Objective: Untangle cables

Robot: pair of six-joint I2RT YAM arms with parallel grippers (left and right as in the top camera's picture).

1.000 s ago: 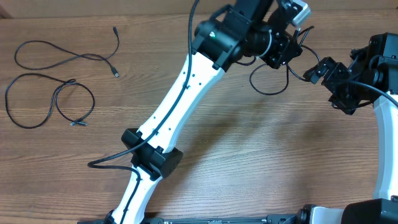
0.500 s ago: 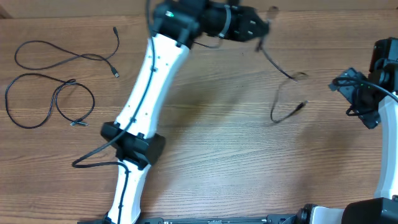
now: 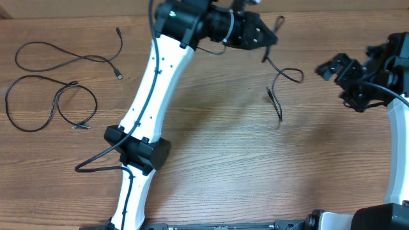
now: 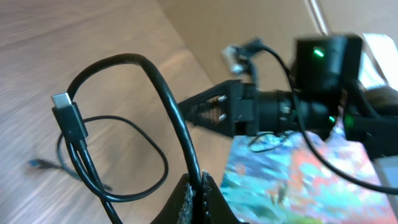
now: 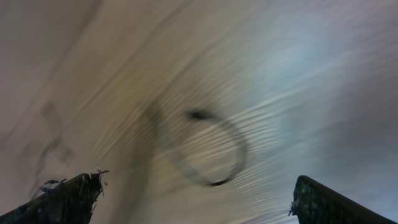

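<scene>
**Near side.** The left arm (image 3: 137, 153) rises from the near edge of the wooden table (image 3: 217, 166) and reaches across to the far edge. To its left, well apart from both grippers, lie two loose cables: a coiled cable (image 3: 95, 102) nearer and a long cable (image 3: 82, 59) farther.

**Mid-table, right of centre.** The USB-C cable (image 3: 275, 105) hangs in a loop from the left gripper (image 3: 268, 38) at the far edge. The overhead view does not settle whether its lower tip touches the wood.

**Left wrist view.** This view supplies what the overhead lacks. The fingers (image 4: 186, 202) are pressed together on the cable, which arches up and back down to a USB-C plug (image 4: 68, 115). The right arm (image 4: 280, 112) is blurred beyond.

**Far right.** The right gripper (image 3: 333, 68) is apart from the cable. The right wrist view shows its fingers (image 5: 65, 196) spread wide and holding nothing — beneath them is a motion-blurred loop of black cable (image 5: 239, 152) over the table.
</scene>
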